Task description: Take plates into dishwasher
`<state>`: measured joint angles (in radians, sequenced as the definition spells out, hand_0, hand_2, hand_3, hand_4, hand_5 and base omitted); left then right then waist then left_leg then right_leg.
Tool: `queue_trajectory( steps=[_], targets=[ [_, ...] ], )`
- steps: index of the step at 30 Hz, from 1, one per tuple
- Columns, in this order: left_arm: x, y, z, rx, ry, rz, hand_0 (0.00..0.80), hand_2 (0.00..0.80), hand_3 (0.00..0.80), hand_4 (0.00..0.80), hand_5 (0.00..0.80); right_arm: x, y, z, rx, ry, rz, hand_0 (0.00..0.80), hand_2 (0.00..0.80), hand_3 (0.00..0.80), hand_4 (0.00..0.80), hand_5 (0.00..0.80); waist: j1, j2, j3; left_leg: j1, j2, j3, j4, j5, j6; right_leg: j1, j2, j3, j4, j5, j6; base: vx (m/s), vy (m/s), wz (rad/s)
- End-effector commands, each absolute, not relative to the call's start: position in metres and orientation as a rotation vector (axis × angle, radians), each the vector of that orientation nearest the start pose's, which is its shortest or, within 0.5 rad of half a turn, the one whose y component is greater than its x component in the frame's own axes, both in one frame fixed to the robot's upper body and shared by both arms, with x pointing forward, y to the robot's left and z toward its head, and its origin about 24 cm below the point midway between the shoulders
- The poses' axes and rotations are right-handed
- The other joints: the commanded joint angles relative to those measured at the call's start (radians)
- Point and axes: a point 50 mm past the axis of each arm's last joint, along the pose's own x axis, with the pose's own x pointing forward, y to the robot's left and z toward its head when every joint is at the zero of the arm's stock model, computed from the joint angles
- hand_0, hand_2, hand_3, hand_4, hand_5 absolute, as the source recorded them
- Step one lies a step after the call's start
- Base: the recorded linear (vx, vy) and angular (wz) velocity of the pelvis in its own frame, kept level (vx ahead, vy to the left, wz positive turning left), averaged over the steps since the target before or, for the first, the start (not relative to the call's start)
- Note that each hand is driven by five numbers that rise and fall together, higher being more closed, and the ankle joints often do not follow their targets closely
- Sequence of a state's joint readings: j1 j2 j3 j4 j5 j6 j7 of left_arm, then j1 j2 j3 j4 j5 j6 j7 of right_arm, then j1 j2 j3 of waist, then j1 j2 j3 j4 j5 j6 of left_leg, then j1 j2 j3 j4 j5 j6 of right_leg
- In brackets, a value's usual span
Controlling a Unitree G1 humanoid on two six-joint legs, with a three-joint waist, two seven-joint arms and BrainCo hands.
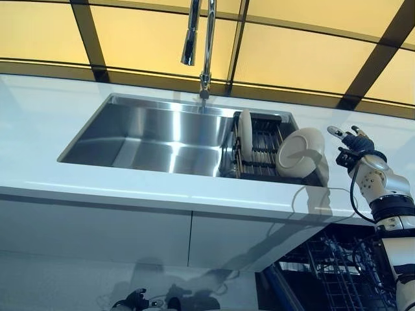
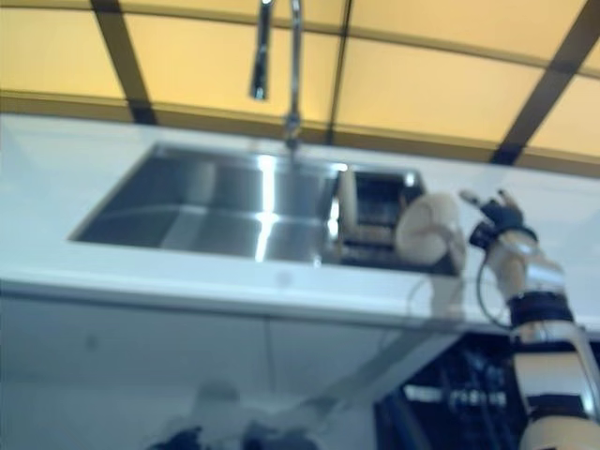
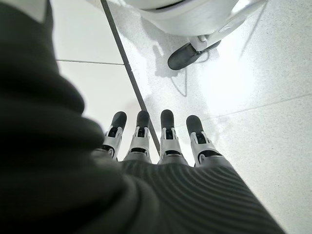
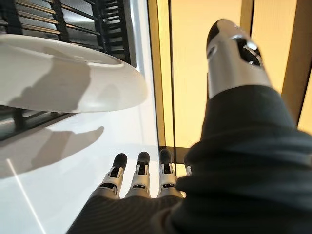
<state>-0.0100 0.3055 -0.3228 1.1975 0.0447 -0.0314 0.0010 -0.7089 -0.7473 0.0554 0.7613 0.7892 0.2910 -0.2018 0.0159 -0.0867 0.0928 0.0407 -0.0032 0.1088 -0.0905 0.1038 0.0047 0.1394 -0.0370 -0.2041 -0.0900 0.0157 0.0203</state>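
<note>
Left of the middle and low down, the left hand hangs beside the cabinet, close to the floor. Its fingers are straight and relaxed and it holds nothing, so it is well apart from any plate.

Moving right, the white surface carries a steel sink, with a tall faucet above its back edge. The left part of the basin has nothing in it. In the right part sits a dark dish rack. One plate stands on its edge at the left side of the rack, thin side toward me. A second, bigger plate leans at the right end of the rack, its round face tilted up and toward the left.

Further right, the right hand is raised over the surface, just beside this leaning plate but not touching it. Its fingers are stretched out and released, the thumb apart, and it grasps nothing. In the right wrist view the plate's rim lies beyond the fingertips and to one side.

So the leaning plate lies to the left of the right hand, and the right arm is clearly the nearer one. I judge that the hand must go left and close over the plate's right rim.

Below the surface at the right, the dishwasher rack stands pulled out, under the right arm.
</note>
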Motion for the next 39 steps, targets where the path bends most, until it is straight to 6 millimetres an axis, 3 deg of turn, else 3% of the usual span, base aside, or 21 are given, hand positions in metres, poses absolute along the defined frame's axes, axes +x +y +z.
queue_trajectory(
  steps=[1,39],
  targets=[
    [0.116,0.240,-0.152,0.543,1.148,-0.166,0.000,0.000,0.000,0.000,0.000,0.360,-0.331,0.175,0.122,0.121,-0.410,0.000,0.000,0.000,0.000,0.000,0.042,-0.003,-0.007,0.063,-0.002,0.019,0.003,-0.109,-0.027,-0.016,-0.012,-0.026,0.049,-0.022,0.038,0.000,0.000,0.00],
    [0.119,0.237,-0.152,0.541,1.136,-0.165,0.000,0.000,0.000,0.000,0.000,0.366,-0.312,0.152,0.236,0.239,-0.339,0.000,0.000,0.000,0.000,0.000,0.052,-0.003,0.008,0.066,-0.004,0.014,0.003,-0.110,-0.025,-0.017,-0.010,-0.034,0.056,-0.023,0.037,0.000,0.000,0.00]
  ],
)
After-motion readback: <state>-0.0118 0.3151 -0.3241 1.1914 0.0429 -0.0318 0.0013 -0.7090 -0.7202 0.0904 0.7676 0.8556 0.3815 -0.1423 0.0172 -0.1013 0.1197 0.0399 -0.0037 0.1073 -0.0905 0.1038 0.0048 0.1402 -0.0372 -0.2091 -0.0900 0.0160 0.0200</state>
